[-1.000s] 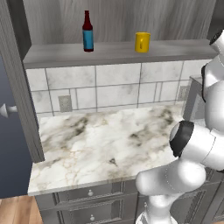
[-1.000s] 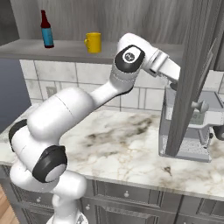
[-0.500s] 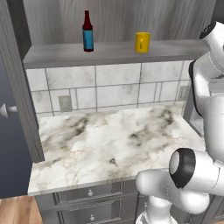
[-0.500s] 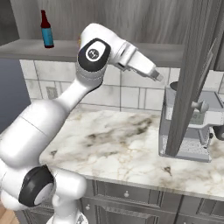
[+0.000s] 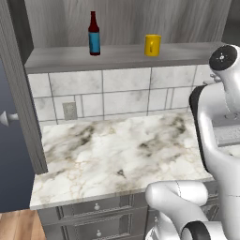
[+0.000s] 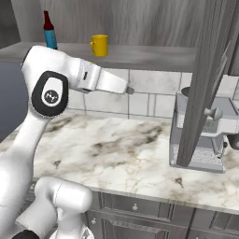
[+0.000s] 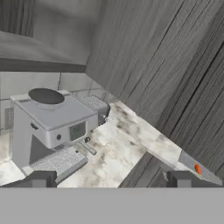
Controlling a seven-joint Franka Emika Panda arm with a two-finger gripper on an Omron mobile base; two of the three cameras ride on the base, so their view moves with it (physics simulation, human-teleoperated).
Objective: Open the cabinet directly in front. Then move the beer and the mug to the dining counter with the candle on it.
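Observation:
The cabinet (image 5: 123,57) stands open, its left door (image 5: 19,89) and right door (image 6: 206,79) swung out edge-on. On its bottom shelf the beer (image 5: 94,34) stands upright at the left, with the yellow mug (image 5: 152,45) to its right; the right base view shows the same beer (image 6: 49,32) and mug (image 6: 99,45). My gripper (image 7: 111,180) is open with nothing between its fingertips (image 7: 40,179); it faces the right door's inner face (image 7: 175,65) and the worktop below it. The dining counter and the candle seem to show at the lower right of the hand view.
A grey coffee machine (image 6: 205,135) sits on the marble worktop (image 5: 117,154) under the right door and also appears in the hand view (image 7: 57,122). My white arm (image 6: 56,88) reaches across in front of the tiled wall. Grey drawers (image 5: 93,206) run below the worktop.
My arm has swung away from the right door toward the left, with its elbow lower in the right base view. The beer, mug and doors have not moved.

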